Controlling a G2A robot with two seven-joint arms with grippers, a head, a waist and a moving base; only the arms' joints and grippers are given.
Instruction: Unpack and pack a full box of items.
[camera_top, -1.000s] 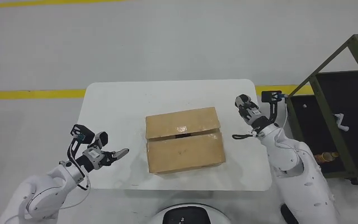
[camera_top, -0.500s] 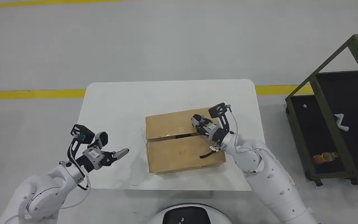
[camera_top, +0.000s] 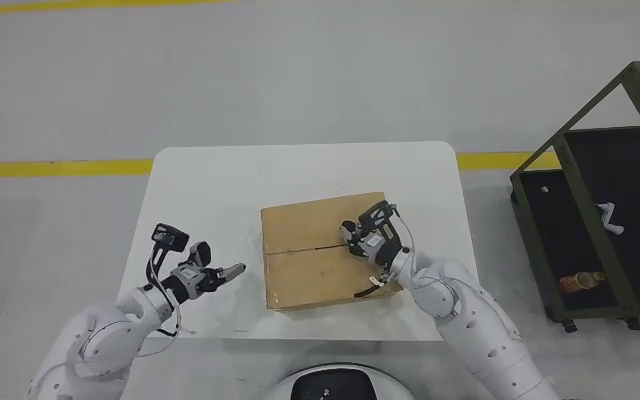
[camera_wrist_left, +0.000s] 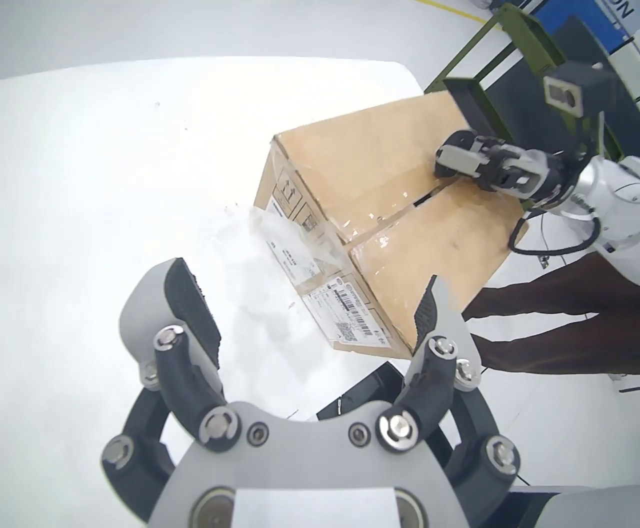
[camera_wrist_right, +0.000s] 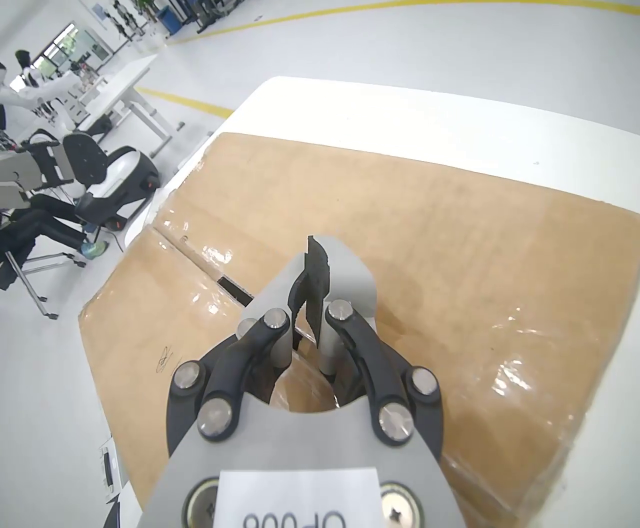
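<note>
Ribbed fingers (camera_wrist_right: 317, 280) of right gripper (camera_wrist_right: 312, 260) together, taped rectangular cardboard box (camera_top: 320, 270)

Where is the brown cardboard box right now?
In the top view, the brown cardboard box sits at the white table's middle, the shut right gripper over its seam, the open left gripper off its left side.

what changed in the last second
The right gripper swung in from the table's right edge to the seam on top of the box, shut. The left gripper, open, edged nearer the box. The box stayed put, flaps down.
</note>
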